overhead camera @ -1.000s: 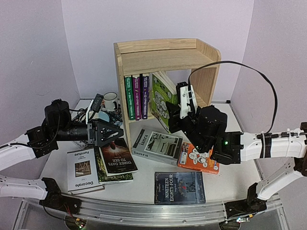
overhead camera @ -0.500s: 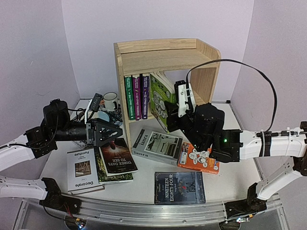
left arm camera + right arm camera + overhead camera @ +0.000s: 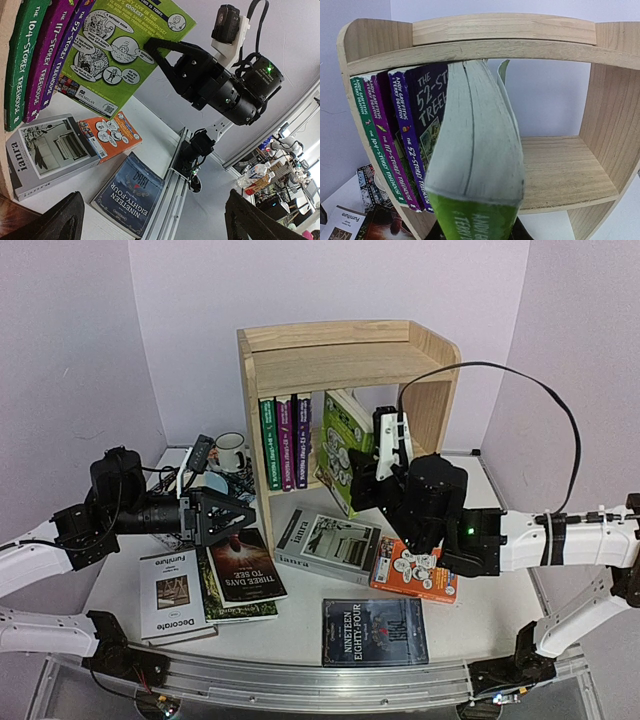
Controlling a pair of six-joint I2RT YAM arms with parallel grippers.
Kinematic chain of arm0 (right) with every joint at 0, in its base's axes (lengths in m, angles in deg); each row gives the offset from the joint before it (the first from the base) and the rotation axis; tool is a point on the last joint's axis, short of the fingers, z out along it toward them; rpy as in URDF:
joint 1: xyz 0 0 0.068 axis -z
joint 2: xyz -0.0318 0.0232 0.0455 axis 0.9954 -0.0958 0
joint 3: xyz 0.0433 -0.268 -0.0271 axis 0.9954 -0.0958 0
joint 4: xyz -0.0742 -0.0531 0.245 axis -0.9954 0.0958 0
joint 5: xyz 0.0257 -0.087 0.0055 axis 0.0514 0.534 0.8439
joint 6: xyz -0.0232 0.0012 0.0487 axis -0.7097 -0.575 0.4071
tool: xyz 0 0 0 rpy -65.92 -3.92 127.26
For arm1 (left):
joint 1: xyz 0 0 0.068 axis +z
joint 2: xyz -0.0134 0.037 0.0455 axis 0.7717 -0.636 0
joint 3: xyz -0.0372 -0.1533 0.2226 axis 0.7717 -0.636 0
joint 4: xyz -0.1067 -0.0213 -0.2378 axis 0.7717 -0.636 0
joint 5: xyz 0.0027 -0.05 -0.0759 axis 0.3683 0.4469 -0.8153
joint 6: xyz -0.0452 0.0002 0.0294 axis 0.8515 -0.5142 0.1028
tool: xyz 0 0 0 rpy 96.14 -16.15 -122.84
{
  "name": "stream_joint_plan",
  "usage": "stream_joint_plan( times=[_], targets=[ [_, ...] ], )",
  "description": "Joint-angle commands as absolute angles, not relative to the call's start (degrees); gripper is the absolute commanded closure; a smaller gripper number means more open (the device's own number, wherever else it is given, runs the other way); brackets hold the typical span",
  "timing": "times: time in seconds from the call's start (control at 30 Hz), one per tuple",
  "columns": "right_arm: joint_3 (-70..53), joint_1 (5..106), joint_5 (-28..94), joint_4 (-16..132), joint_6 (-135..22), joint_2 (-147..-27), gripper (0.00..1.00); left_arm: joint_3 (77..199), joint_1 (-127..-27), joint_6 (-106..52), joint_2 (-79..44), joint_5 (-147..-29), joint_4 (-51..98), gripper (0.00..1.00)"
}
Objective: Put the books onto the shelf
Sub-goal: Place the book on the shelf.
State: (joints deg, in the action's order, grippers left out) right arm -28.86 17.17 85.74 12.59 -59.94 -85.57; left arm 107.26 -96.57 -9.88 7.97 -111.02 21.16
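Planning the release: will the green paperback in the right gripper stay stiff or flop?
Probably floppy: the green paperback bows along its pages and its cover splays. Likely tips onto the shelved books once freed, being tilted.

The whole worktop is seen from above its near edge. The shelf is faced closely from the right wrist. The green book is shared with the left wrist view, taken from the left edge.

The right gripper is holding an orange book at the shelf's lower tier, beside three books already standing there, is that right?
Not orange. As the top external view shows, the right gripper holds a bright green book; the orange book lies flat on the table. The rest stands: it is at the lower tier of the shelf, beside three standing books.
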Motion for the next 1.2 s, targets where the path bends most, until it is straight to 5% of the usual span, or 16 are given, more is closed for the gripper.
stream_joint_plan(
  times=[0.0, 1.17],
  targets=[
    [-25.74, 18.36, 88.08, 14.69, -57.52, -84.74, 1.00, 107.81, -96.39, -10.24, 8.17, -110.79, 21.69, 0.01],
    [-10.13, 21.69, 80.73, 19.24, -57.90, -96.45, 1.00, 107.60, -96.31, -10.15, 8.31, -110.25, 21.69, 0.01]
  ],
)
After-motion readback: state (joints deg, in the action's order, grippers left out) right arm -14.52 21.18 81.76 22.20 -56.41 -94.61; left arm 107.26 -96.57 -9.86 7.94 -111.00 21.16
